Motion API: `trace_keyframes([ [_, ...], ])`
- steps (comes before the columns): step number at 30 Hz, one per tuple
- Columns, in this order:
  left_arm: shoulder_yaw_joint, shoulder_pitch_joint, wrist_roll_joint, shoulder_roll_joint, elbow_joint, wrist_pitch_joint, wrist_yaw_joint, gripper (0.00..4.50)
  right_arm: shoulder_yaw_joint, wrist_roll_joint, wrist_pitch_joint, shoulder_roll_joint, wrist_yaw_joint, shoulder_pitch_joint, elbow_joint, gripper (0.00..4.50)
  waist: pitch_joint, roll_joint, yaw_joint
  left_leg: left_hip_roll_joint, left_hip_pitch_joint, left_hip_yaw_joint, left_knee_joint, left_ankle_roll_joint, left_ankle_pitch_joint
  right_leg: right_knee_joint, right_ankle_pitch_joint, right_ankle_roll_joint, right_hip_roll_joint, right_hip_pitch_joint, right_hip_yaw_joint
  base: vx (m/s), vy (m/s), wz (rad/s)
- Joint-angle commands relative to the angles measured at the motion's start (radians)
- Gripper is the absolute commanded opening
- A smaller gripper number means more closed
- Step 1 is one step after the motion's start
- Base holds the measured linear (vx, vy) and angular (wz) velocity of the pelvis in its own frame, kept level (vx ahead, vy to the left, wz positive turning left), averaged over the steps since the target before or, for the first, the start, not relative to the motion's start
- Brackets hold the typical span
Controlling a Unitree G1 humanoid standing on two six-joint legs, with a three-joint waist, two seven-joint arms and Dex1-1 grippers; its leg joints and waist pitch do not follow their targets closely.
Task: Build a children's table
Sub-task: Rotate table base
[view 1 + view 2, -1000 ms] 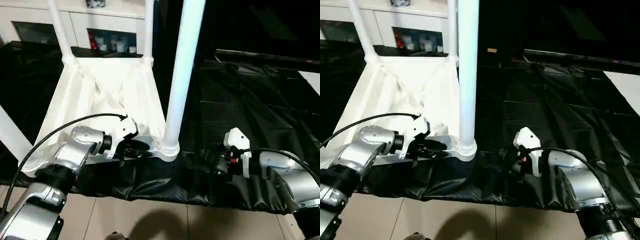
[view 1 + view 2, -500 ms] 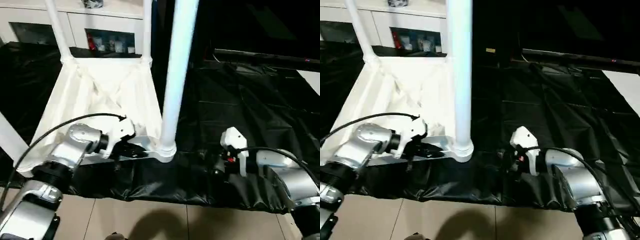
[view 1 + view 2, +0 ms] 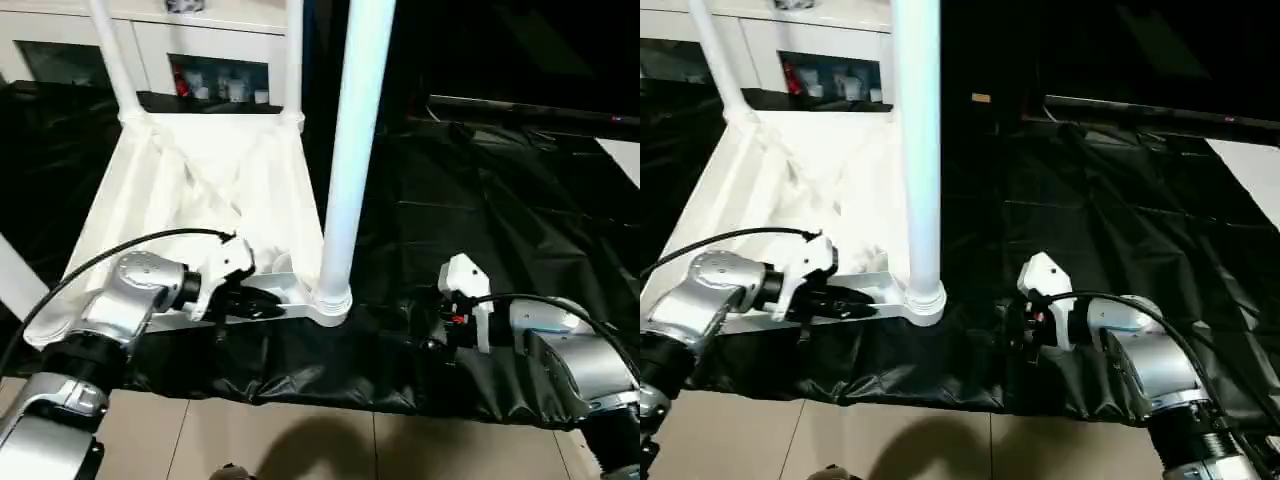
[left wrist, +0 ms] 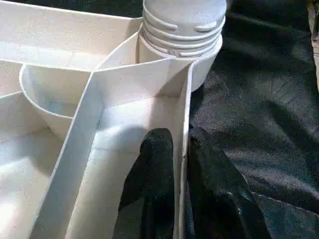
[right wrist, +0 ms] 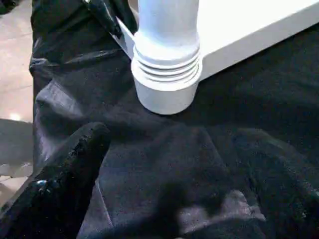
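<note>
**White table upside down, left gripper pinching its rim**

White plastic, the children's table (image 3: 190,190) lies top-down on the black-covered work table (image 3: 500,220), its legs rising upward. At the near edge on the left side, the left gripper (image 4: 180,149) pinches the table's thin side wall, one black finger inside the rim and one outside, just beside the corner socket (image 4: 182,30). From that socket the nearest leg (image 3: 350,150) stands upright, its ribbed, flared end seated in the corner. Further right, the right gripper (image 5: 199,199) rests low over the crumpled black cover, fingers (image 5: 70,174) spread wide and holding nothing, near that corner but apart from it.
</note>
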Motion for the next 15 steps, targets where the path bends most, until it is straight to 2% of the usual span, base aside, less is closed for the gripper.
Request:
trace_keyframes([
  [1, 0.007, 0.012, 0.012, 0.01, 0.026, 0.006, -0.004, 0.43, 0.005, -0.007, -0.011, -0.002, 0.003, -0.021, 0.007, 4.5, -0.056, 0.004, 0.005, 0.024, 0.008, -0.009, -0.079, -0.011, -0.331, -0.083, -0.362, -0.165, -0.058, 0.039, 0.042, 0.0, 0.0, 0.0],
  [5, 0.012, 0.009, 0.002, 0.004, 0.041, 0.002, 0.0, 0.05, 0.003, -0.004, -0.013, -0.001, 0.0, -0.02, 0.005, 4.5, -0.057, 0.004, 0.004, 0.024, 0.008, -0.008, -0.079, -0.012, -0.331, -0.083, -0.351, -0.168, -0.057, 0.039, 0.042, 0.0, 0.0, 0.0],
  [12, 0.015, 0.023, -0.012, -0.013, 0.017, 0.015, -0.024, 0.05, 0.014, 0.0, -0.037, 0.047, -0.021, -0.039, 0.004, 4.5, -0.058, 0.002, -0.002, 0.024, 0.008, -0.009, -0.079, -0.013, -0.329, -0.081, -0.344, -0.174, -0.057, 0.039, 0.042, 0.0, 0.0, 0.0],
  [15, 0.007, 0.035, -0.019, -0.033, -0.018, 0.019, -0.022, 0.05, 0.035, -0.039, -0.096, 0.097, -0.075, -0.064, 0.038, 4.5, -0.059, 0.005, -0.005, 0.027, 0.011, -0.008, -0.079, -0.022, -0.329, -0.077, -0.321, -0.187, -0.058, 0.035, 0.043, 0.0, 0.0, 0.0],
])
